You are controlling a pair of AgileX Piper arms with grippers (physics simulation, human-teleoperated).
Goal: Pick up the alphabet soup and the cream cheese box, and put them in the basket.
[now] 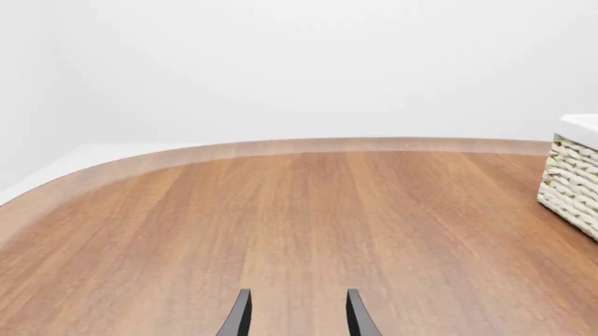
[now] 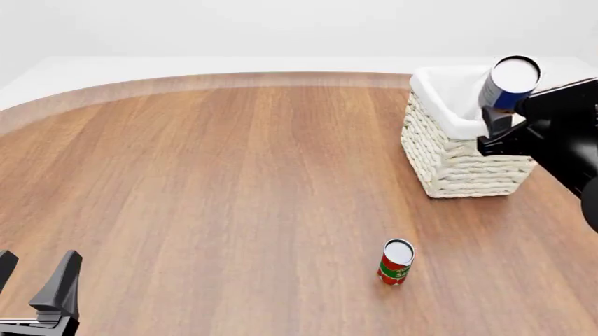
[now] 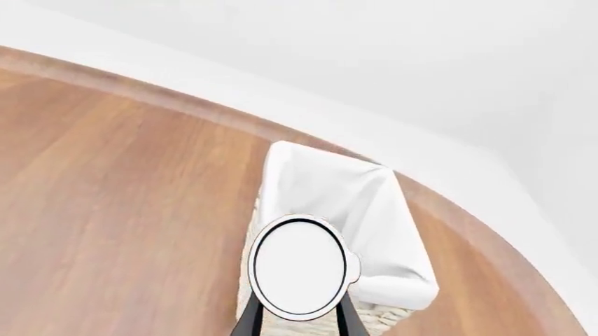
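The alphabet soup (image 2: 509, 82), a can with a silver-white top and a blue label, is held tilted in my right gripper (image 2: 499, 115) above the near right part of the basket (image 2: 458, 164). In the right wrist view the can's round top (image 3: 299, 267) sits between the fingers of the right gripper (image 3: 299, 320), over the basket's white liner (image 3: 365, 210). My left gripper (image 2: 33, 280) is open and empty low at the near left of the table; it also shows in the left wrist view (image 1: 294, 316). The cream cheese box is not in view.
A red and green can (image 2: 396, 262) stands upright on the table, nearer than the basket. A corner of the basket shows in the left wrist view (image 1: 572, 178). The table's curved far edge (image 2: 234, 78) runs along the back.
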